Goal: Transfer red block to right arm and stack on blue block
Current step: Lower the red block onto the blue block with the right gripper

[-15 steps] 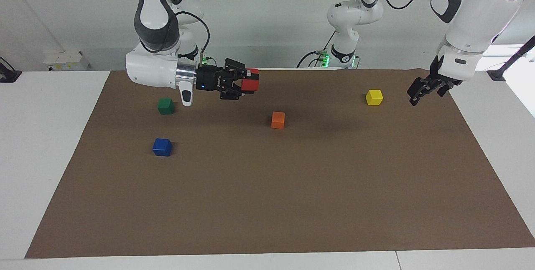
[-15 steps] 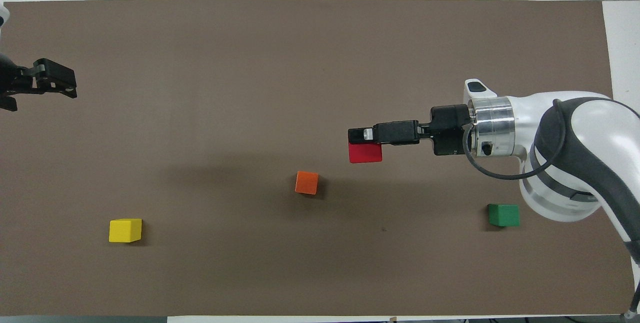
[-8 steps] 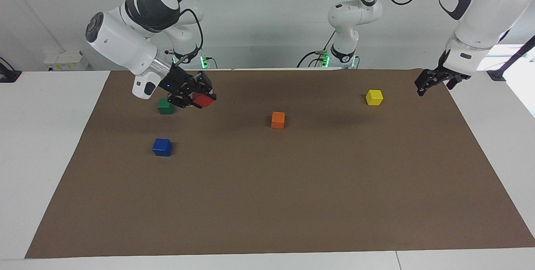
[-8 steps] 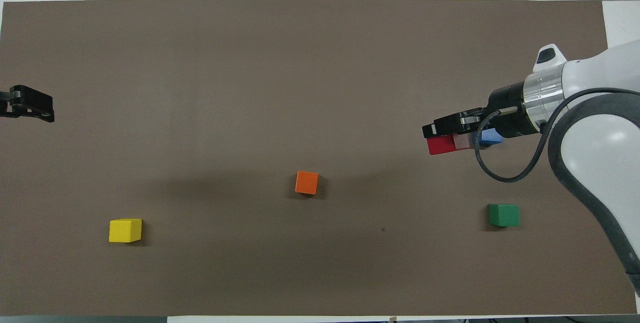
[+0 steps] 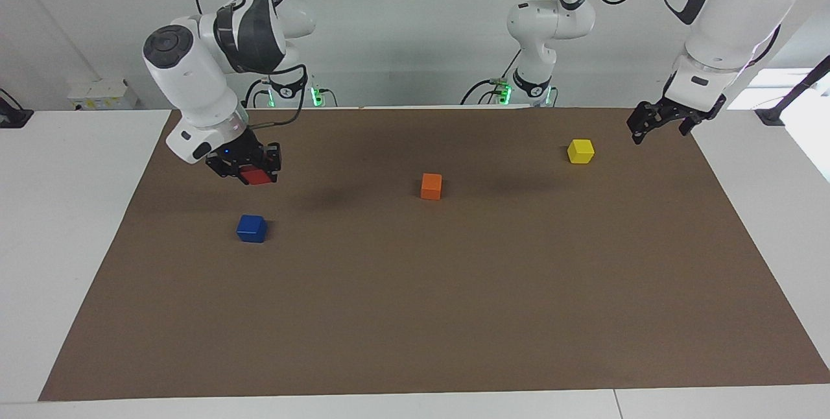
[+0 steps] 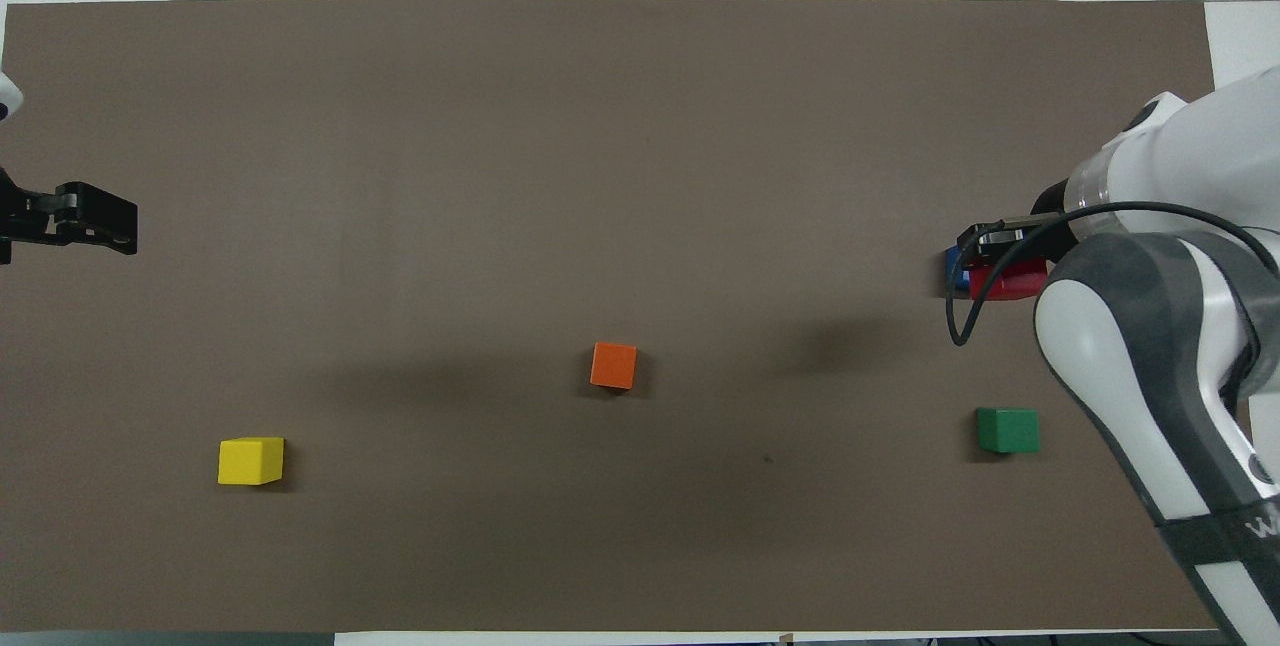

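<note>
right gripper (image 5: 249, 172) down, gripping red block (image 5: 257, 177) | over blue block (image 5: 251, 228)

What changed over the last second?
The right gripper, shut on the red block throughout, swung from pointing sideways above the mat to pointing down over the blue block. The left gripper drew back slightly. No cube on the mat moved.

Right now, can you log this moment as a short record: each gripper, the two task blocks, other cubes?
right gripper: shut on the red block, raised over the blue block
left gripper: open, empty, waiting at its own end of the mat
blue block: on the mat, nothing stacked on it yet
other cubes: green cube, orange cube, yellow cube, each alone on the mat
</note>
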Motion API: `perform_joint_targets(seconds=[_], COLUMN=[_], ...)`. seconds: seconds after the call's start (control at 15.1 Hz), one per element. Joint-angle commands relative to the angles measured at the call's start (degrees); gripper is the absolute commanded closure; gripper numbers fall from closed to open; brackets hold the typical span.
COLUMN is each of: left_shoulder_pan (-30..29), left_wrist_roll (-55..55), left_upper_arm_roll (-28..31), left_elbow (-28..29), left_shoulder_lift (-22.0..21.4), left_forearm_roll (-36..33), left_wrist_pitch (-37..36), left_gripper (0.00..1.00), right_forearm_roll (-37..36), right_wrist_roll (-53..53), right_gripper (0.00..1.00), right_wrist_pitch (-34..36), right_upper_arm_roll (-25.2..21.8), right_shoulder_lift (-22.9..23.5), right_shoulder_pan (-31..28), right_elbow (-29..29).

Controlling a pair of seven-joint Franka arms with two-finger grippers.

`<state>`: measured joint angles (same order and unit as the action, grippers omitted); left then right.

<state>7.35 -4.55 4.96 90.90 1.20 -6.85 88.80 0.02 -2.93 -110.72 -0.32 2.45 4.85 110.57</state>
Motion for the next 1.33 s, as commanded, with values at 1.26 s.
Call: perform_joint_targets(seconds=[1.26], left_shoulder_pan=[-11.1], left_wrist_roll=[6.3], left_upper_arm_roll=[-9.5], left_elbow=[-2.6], left_shoulder_lift=[-1.7], left_forearm_roll=[4.6], left_wrist_pitch=[-1.0], left_gripper=[0.0], right_forearm_roll=[-9.9], right_wrist_roll=[-7.5], right_gripper=[1.0], right_wrist_pitch=[-19.4], right_upper_arm_roll=[0.5], right_shoulder_lift=[9.9], right_shoulder_pan=[-3.9], right_elbow=[7.3])
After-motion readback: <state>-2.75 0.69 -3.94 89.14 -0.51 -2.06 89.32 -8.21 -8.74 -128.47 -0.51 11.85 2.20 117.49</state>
